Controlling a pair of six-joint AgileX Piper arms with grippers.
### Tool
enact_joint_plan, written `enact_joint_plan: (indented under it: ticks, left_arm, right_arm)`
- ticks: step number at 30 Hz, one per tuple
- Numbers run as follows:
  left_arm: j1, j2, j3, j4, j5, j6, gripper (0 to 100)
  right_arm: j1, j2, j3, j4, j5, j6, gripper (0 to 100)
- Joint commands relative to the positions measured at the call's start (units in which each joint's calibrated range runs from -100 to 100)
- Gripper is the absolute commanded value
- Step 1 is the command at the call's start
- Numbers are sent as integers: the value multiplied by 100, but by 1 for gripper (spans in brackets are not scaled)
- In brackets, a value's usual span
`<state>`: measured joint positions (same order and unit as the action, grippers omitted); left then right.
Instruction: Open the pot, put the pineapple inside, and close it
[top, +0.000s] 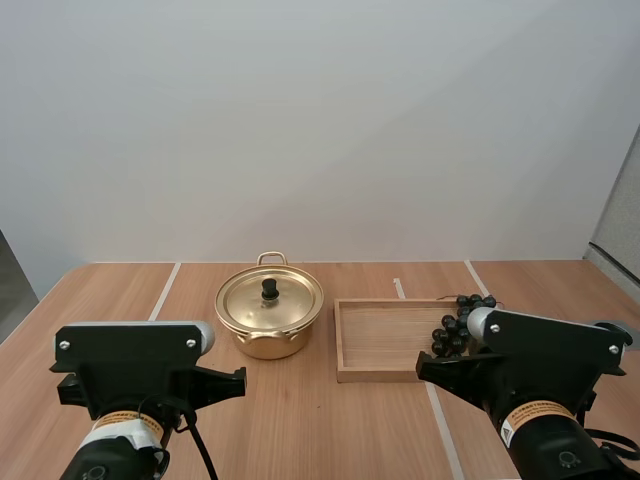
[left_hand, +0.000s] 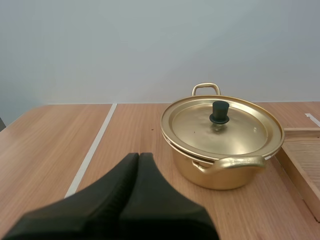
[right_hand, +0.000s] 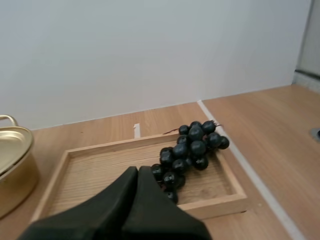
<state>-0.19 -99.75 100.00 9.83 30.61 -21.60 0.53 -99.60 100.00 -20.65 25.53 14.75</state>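
Observation:
A gold pot (top: 268, 322) stands on the wooden table with its lid (top: 270, 298) on and a black knob (top: 270, 288) on top. To its right, a bunch of dark grapes (top: 454, 324) lies at the right end of a wooden tray (top: 385, 335). No pineapple is in sight. My left gripper (left_hand: 139, 158) is shut on nothing, low over the table, short of the pot (left_hand: 222, 150) and a little to its left. My right gripper (right_hand: 137, 171) is shut and empty too, just before the near rim of the tray (right_hand: 90, 175), with the grapes (right_hand: 192, 145) slightly beyond it.
Pale tape lines (top: 165, 290) run across the tabletop. The pot has a handle on its far side (top: 271, 258) and one on its near side (left_hand: 235, 163). Bare table lies left of the pot and right of the tray.

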Motion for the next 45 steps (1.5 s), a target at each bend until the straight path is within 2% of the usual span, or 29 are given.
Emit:
enact_joint_plan:
  ticks: [1, 8, 10, 15, 21, 27, 30, 33, 45]
  left_arm:
    - [16, -25, 0, -96, -111, -21, 0]
    - [16, -25, 0, -96, -111, -21, 0]
    - [19, -25, 0, -96, -132, -21, 0]
    - [19, -25, 0, -96, -132, -21, 0]
    - [19, -25, 0, -96, -132, -21, 0]
    - [19, -25, 0, -96, -132, -21, 0]
    - [19, -25, 0, -96, -132, -21, 0]
    - [19, -25, 0, -96, -132, -21, 0]
    - [19, -25, 0, -96, -132, -21, 0]
  right_arm:
    - [13, -40, 0, 513, -106, -29, 0]
    - [13, -40, 0, 837, -132, -98, 0]
    - [19, -40, 0, 1078, 33, -495, 0]
    - [49, -40, 0, 1149, 33, -1168, 0]
    - [36, -40, 0, 2176, 13, -2812, 0]
    - [-43, -40, 0, 2431, 176, -3406, 0]
    - [-54, -40, 0, 2665, 443, -3956, 0]
    - [-54, -40, 0, 2886, 586, -3989, 0]
    - [-53, -40, 0, 2899, 590, -3588, 0]
